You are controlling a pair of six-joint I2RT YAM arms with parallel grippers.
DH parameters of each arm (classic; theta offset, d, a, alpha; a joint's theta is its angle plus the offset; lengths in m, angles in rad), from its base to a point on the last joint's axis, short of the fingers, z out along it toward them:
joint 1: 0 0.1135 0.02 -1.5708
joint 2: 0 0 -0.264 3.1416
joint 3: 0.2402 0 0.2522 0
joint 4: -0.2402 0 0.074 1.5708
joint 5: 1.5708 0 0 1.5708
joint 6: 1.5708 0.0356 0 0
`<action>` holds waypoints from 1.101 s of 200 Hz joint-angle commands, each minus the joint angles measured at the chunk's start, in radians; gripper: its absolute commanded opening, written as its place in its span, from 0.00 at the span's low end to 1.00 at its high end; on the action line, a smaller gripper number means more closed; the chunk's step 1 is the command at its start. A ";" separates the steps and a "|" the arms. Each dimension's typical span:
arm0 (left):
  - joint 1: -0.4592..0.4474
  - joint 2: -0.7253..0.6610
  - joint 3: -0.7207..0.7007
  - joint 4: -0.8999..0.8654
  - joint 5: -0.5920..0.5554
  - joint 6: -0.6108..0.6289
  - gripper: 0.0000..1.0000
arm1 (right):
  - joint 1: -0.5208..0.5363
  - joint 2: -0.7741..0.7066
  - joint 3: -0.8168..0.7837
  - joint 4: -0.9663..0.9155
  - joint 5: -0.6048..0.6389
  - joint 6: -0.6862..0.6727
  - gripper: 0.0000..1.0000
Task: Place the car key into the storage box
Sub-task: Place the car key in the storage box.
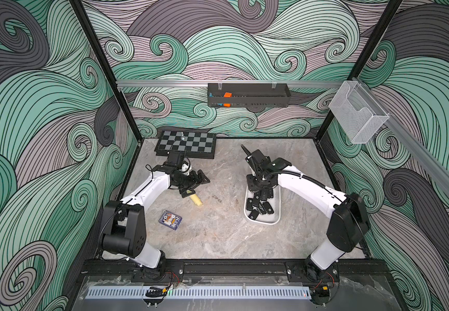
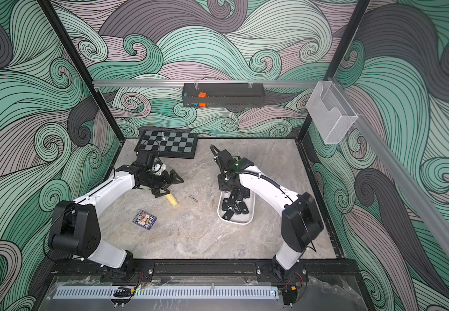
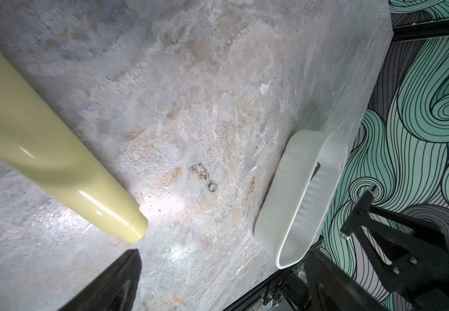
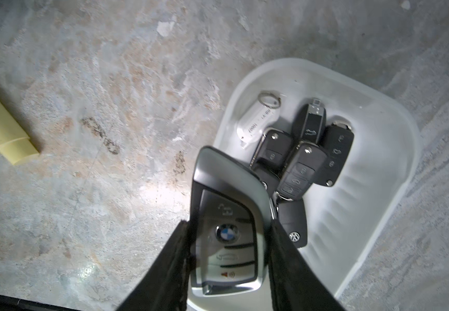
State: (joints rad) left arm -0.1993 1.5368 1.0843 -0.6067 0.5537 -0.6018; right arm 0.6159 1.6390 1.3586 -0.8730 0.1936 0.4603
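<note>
Right wrist view: pinching car key (image 4: 227, 204) in right claw (image 4: 229, 222), pads (image 4: 279, 242) on the two long edges, logo and buttons facing the camera. Hanging above the far end of storage box (image 4: 395, 129), right of table centre, nose toward the heap of other fobs (image 4: 298, 167) inside; not yet let go.

Looks like a hard plastic shell with glossy silver trim: stiff, light, probably slick along the edges. Best taken across the narrow width, mid-body, clear of the rounded corners. Should survive a short drop. Better released low anyway, to avoid glancing off the heap and over the low wall.

Seeing left claw (image 1: 196, 186) spread wide, empty, by yellow tube (image 1: 197, 201), well left of the box.
</note>
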 commanded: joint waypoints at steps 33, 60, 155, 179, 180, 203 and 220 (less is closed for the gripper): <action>-0.034 0.011 0.049 -0.035 -0.031 0.032 0.96 | -0.013 -0.084 -0.174 0.054 0.017 0.081 0.37; -0.035 -0.008 0.043 -0.052 -0.050 0.043 0.96 | -0.015 -0.085 -0.254 0.098 -0.005 0.112 0.37; -0.035 -0.085 -0.005 -0.080 -0.108 0.049 0.96 | -0.030 -0.016 -0.367 0.157 -0.021 0.168 0.43; -0.035 -0.100 -0.020 -0.082 -0.127 0.054 0.96 | -0.031 -0.021 -0.367 0.172 -0.011 0.172 0.49; -0.034 -0.100 -0.020 -0.082 -0.128 0.054 0.96 | -0.031 -0.023 -0.367 0.172 -0.010 0.172 0.50; -0.032 -0.107 -0.011 -0.093 -0.166 0.062 0.96 | -0.034 -0.066 -0.340 0.172 0.016 0.130 0.68; -0.030 -0.107 0.003 -0.102 -0.233 0.085 0.96 | -0.053 -0.100 -0.310 0.182 0.053 0.063 0.86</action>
State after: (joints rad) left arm -0.2268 1.4544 1.0683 -0.6750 0.4126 -0.5613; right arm 0.5838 1.6043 0.9939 -0.7136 0.1848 0.5873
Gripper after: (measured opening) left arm 0.959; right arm 0.764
